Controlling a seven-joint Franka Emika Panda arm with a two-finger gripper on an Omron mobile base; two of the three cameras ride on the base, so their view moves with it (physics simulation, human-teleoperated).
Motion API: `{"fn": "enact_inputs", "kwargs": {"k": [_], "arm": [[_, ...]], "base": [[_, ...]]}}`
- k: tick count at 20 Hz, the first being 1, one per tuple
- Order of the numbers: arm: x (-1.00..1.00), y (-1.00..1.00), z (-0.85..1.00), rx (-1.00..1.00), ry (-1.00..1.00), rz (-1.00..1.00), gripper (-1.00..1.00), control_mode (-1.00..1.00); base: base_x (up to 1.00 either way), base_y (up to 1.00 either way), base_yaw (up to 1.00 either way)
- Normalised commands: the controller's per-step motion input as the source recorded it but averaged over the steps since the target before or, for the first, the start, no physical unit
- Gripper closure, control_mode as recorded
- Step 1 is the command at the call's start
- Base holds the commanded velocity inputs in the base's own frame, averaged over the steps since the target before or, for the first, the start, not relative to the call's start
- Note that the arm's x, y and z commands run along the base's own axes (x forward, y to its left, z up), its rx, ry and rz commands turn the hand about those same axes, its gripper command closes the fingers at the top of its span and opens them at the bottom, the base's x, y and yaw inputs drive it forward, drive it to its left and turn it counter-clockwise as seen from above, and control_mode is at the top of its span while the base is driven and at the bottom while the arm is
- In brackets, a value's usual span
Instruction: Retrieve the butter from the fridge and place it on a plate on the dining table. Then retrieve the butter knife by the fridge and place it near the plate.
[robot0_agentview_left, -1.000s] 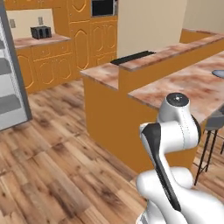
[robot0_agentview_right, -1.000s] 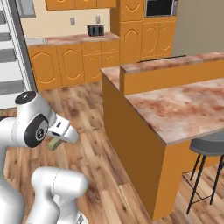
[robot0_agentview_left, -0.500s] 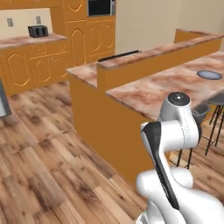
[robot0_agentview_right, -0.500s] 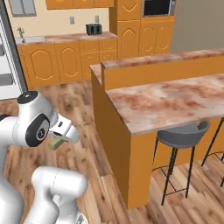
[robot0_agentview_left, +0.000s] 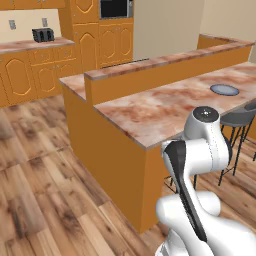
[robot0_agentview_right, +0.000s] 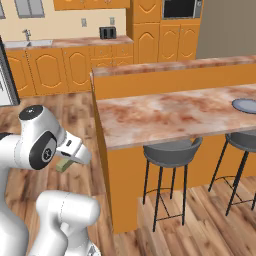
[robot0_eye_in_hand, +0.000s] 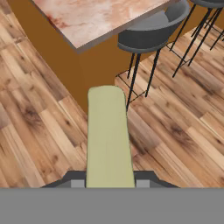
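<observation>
The gripper (robot0_eye_in_hand: 109, 181) is pinched on the butter (robot0_eye_in_hand: 108, 135): in the hand view the pale-yellow stick runs lengthwise up from between the two dark finger tips, which press against its sides at the near end. Beyond it lie wooden floor planks, the corner of the dining table (robot0_eye_in_hand: 87, 22) and a grey bar stool (robot0_eye_in_hand: 151, 33) on thin black legs. In the right base view the butter shows as a small pale block (robot0_agentview_right: 63, 164) under the white hand, held low beside the arm and well clear of the table.

The dining table (robot0_agentview_left: 165, 107) has a reddish-brown marbled top and orange sides, with a raised marbled ledge (robot0_agentview_left: 165, 62) along its far edge. The plate (robot0_agentview_left: 224, 90), round and blue-grey, sits on the table top towards its far right end in the left base view; in the right base view it appears at the right edge (robot0_agentview_right: 246, 105). Nothing lies on the plate. It is well apart from the butter and the gripper.

Two grey stools stand tucked under the table's near side in the right base view, one (robot0_agentview_right: 171, 152) near the table's corner and another (robot0_agentview_right: 245, 141) further right. Behind, a row of orange cabinets (robot0_agentview_right: 65, 67) carries a counter with a dark toaster (robot0_agentview_right: 107, 33), and a built-in black oven (robot0_agentview_right: 181, 8) sits in the tall cabinet.
</observation>
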Motion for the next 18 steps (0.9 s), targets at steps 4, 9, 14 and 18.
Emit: {"fn": "enact_inputs", "kwargs": {"k": [4,9,14,18], "arm": [[0.00,0.00,0.00,0.00,0.00,0.00,1.00,1.00],[0.00,0.00,0.00,0.00,0.00,0.00,1.00,1.00],[0.00,0.00,0.00,0.00,0.00,0.00,1.00,1.00],[0.00,0.00,0.00,0.00,0.00,0.00,1.00,1.00]], "base": [[0.24,-1.00,0.29],[0.15,-1.00,0.37],[0.03,-1.00,0.30],[0.05,-1.00,0.00]]}}
